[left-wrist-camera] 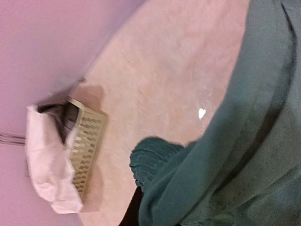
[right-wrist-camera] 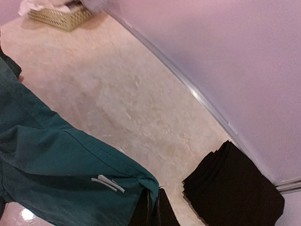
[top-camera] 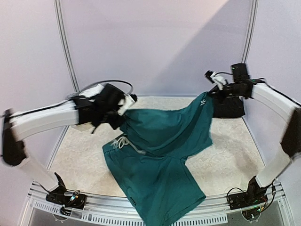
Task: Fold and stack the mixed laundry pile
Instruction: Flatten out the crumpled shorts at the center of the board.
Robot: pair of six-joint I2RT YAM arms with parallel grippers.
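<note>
The dark teal-green shorts (top-camera: 164, 155) hang stretched between both raised arms, and their lower half drapes over the table's near edge. My left gripper (top-camera: 125, 106) is shut on one bunched corner (left-wrist-camera: 155, 160); only a dark sliver of a finger (left-wrist-camera: 131, 212) shows under the cloth. My right gripper (right-wrist-camera: 155, 207) is shut on the opposite corner, beside the small white logo (right-wrist-camera: 108, 183). The white drawstring (top-camera: 123, 142) dangles mid-cloth. Folded black trousers (right-wrist-camera: 235, 188) lie at the back right (top-camera: 230, 108). A white cloth (left-wrist-camera: 47, 165) spills out of the basket.
A pale perforated plastic basket (left-wrist-camera: 87, 150) stands at the back left by the wall, also seen in the right wrist view (right-wrist-camera: 61, 16). The flat purple wall (top-camera: 155, 42) closes off the back. The table (top-camera: 84, 155) has a pale textured top.
</note>
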